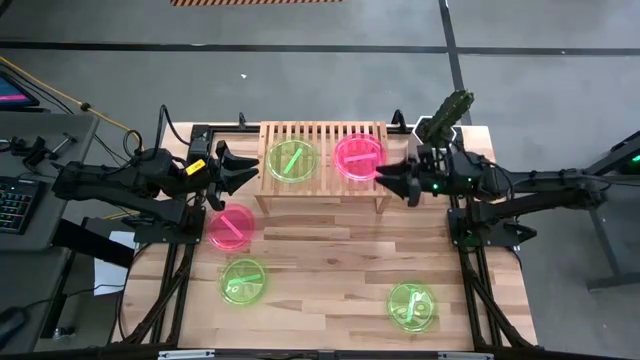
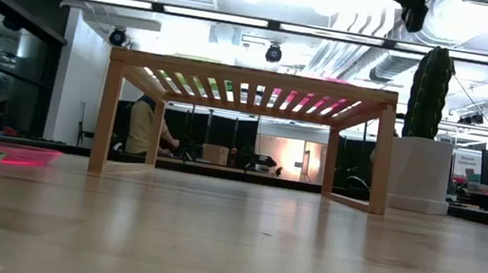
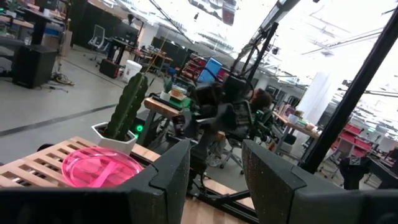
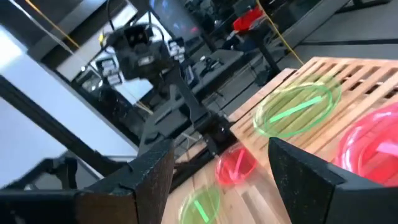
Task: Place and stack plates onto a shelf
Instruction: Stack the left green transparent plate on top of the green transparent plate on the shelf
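The light-wood shelf (image 1: 322, 190) stands at the table's far middle. A green plate (image 1: 293, 160) and a pink plate (image 1: 358, 157) lie on its slatted top. On the table lie a pink plate (image 1: 232, 227), a green plate (image 1: 243, 281) near the left, and a green plate (image 1: 412, 306) at the near right. My left gripper (image 1: 243, 168) is open and empty, just off the shelf's left end. My right gripper (image 1: 388, 181) is open and empty, at the shelf's right end beside the pink plate. The right wrist view shows both shelf plates: green (image 4: 298, 109) and pink (image 4: 373, 146).
A cactus in a white pot (image 1: 446, 115) stands at the table's far right corner, just behind my right gripper. It also shows in the low view (image 2: 429, 91). Bare planks lie between the shelf and the near plates.
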{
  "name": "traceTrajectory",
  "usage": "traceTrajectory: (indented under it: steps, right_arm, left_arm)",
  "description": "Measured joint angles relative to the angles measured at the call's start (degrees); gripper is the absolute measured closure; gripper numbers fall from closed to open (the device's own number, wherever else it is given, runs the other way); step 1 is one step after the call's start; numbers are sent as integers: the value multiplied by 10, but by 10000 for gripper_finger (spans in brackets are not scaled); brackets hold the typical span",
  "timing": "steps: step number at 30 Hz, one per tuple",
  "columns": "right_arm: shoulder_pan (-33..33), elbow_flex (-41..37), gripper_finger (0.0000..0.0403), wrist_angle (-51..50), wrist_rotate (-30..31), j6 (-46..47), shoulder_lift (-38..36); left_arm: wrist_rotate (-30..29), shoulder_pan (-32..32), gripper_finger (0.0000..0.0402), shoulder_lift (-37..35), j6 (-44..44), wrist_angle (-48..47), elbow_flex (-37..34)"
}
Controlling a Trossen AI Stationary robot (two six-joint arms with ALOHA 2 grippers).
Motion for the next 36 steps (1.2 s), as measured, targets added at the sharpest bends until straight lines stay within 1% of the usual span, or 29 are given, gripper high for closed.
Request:
traceTrajectory:
  steps: [5,7,10,12,15,18,20,22,26,29,32,34,36]
  right_arm:
    - [25,0,160,0,22,-7,10]
    - [28,0,160,0,26,-6,14]
    - [28,0,160,0,26,-1,14]
    - [27,0,160,0,27,0,14]
    - [27,0,160,-1,28,0,14]
    - [27,0,160,-13,27,0,14]
    - [27,0,160,-22,28,0,14]
    - [27,0,160,-33,28,0,14]
    - [27,0,160,-56,28,0,14]
    - [27,0,160,-69,28,0,14]
    - [27,0,160,-79,28,0,14]
    - [27,0,160,-81,28,0,14]
    - [27,0,160,-89,28,0,14]
  left_arm:
    - [-38,0,264,1,-15,6,0]
    - [-37,0,264,9,-28,23,1]
    - [2,-11,264,31,-19,27,10]
    - [32,-33,264,60,-16,18,24]
    - [54,-81,264,114,-16,-44,52]
    - [65,-144,264,175,-33,-156,86]
    - [67,-189,264,218,-60,-221,100]
    - [67,-233,264,259,-98,-264,102]
    - [55,-310,264,347,-187,-319,102]
    - [16,-354,264,417,-264,-326,102]
    - [-28,-381,264,482,-353,-310,102]
    - [-37,-390,264,517,-400,-298,102]
    - [-39,-395,264,544,-429,-282,102]
